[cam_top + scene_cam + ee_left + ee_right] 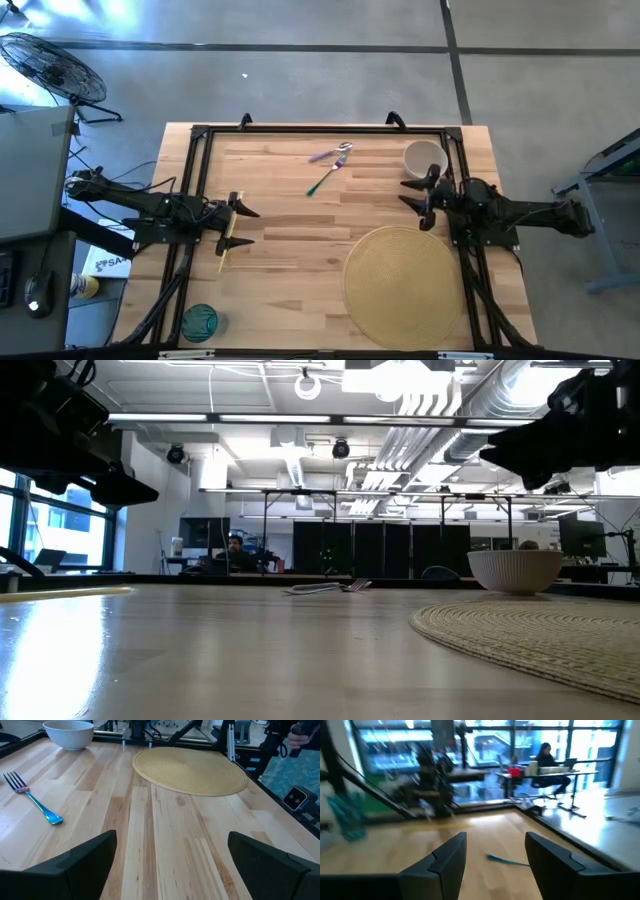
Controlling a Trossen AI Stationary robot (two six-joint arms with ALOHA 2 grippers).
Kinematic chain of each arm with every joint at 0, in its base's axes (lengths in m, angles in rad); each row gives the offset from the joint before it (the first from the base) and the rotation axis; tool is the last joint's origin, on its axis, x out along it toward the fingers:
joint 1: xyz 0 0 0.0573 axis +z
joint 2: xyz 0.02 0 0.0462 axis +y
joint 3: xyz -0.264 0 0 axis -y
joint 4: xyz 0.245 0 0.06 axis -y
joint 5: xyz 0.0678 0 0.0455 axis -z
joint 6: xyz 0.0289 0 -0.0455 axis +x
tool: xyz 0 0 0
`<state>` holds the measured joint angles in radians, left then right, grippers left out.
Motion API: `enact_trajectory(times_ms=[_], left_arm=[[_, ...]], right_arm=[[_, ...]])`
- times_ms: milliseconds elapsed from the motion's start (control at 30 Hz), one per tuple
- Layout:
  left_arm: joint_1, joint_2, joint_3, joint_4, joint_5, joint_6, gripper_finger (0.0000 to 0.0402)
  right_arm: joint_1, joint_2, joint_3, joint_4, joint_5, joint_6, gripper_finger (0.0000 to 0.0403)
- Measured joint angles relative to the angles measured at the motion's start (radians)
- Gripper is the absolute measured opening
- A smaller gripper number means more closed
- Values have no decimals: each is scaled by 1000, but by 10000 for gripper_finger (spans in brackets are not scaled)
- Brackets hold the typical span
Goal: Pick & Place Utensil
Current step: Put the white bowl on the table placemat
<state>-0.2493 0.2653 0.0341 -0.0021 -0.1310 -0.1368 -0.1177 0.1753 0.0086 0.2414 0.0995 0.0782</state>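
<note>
A fork with a blue-green handle and iridescent tines lies flat toward the table's far side, next to a purple-handled utensil. The left wrist view shows the fork off to one side, and the right wrist view shows its handle ahead between the fingers. My left gripper is open above the table's left part. My right gripper is open near the right edge, beside the white bowl. Neither touches anything.
A round woven placemat lies on the near right of the table. The white ribbed bowl stands at the far right. A teal glass stands at the near left corner. Black frame rails edge the table. Bare wood lies in the middle.
</note>
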Motion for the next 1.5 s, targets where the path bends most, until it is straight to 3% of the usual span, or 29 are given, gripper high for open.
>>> enact_trajectory(times_ms=[333,533,667,900,1200,1500], left_arm=[[0,0,0,0,0,0,378],[0,0,0,0,0,0,378],[0,0,0,0,0,0,378],[0,0,0,0,0,0,378],[0,0,0,0,0,0,378],[0,0,0,0,0,0,378]], right_arm=[[0,0,0,27,-17,266,197],[1,2,0,26,70,281,197],[1,49,43,-31,71,277,197],[1,260,256,-285,174,260,197],[0,599,582,-768,345,368,197],[-139,848,794,-1004,354,475,197]])
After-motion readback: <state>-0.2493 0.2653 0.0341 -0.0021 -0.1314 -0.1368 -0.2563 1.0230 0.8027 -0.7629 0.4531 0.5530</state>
